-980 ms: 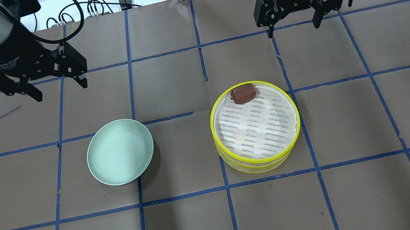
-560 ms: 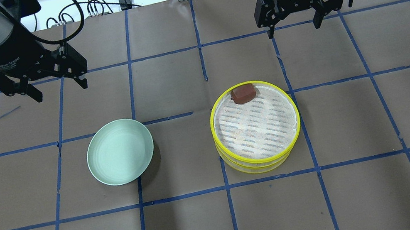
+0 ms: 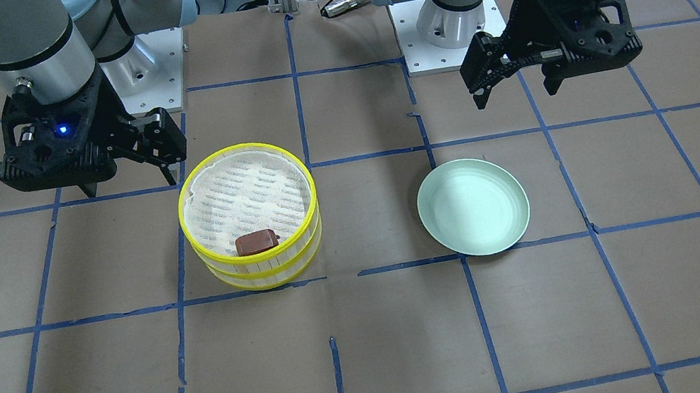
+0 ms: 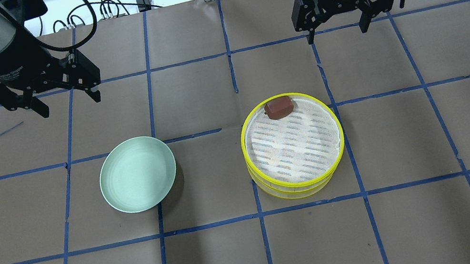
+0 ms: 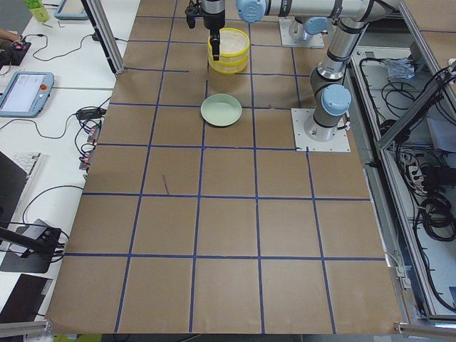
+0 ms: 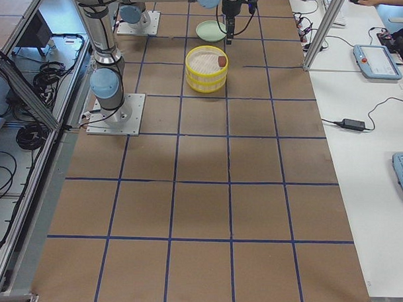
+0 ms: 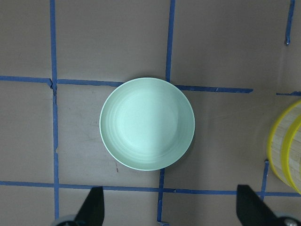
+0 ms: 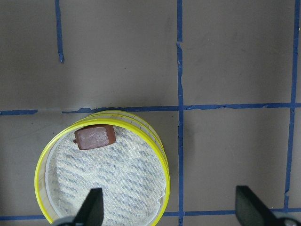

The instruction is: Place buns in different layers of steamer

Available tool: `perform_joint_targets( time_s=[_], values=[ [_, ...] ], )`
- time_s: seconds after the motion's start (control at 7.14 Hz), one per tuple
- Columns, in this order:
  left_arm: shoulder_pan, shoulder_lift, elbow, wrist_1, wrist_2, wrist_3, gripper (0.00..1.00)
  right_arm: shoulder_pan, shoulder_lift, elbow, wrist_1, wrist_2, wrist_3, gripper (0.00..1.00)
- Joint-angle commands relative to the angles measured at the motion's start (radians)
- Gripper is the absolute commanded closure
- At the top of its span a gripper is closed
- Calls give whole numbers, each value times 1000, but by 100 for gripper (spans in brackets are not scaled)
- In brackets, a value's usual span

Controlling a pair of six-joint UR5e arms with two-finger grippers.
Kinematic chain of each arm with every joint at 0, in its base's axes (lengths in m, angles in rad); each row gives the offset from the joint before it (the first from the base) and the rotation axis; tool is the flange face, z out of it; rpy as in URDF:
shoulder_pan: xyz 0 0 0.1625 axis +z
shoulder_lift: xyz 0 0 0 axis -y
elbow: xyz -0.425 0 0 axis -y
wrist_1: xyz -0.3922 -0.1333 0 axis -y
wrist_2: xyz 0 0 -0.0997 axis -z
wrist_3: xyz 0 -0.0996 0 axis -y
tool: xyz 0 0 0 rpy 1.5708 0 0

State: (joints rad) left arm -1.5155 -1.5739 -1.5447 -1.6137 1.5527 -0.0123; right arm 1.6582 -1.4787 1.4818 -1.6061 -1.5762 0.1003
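Observation:
The two-tier steamer [image 4: 242, 142] with yellow rims stands right of the table's middle, and it also shows in the front view [image 3: 181, 219]. The reddish-brown bun [image 4: 279, 107] lies on the white liner of the top tier against the far rim; it also shows in the front view [image 3: 257, 242] and the right wrist view [image 8: 95, 137]. The white bun is hidden or out of view. My left gripper [image 4: 69, 104] is open and empty, high above the table beyond the plate. My right gripper [image 4: 336, 35] is open and empty, above the table beyond the steamer.
An empty pale green plate [image 4: 138, 174] sits left of the steamer and fills the middle of the left wrist view [image 7: 146, 123]. The brown table has a grid of blue tape lines. Cables lie past the far edge.

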Motion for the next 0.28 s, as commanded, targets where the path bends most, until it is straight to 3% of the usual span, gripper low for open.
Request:
perform_joint_targets(
  time_s=[0.0, 0.14],
  values=[
    [0, 0, 0, 0, 1, 0, 0, 2, 0, 0, 2, -1, -1, 0],
    [1, 0, -2, 0, 4, 2, 0, 2, 0, 2, 2, -2, -2, 0]
  ],
)
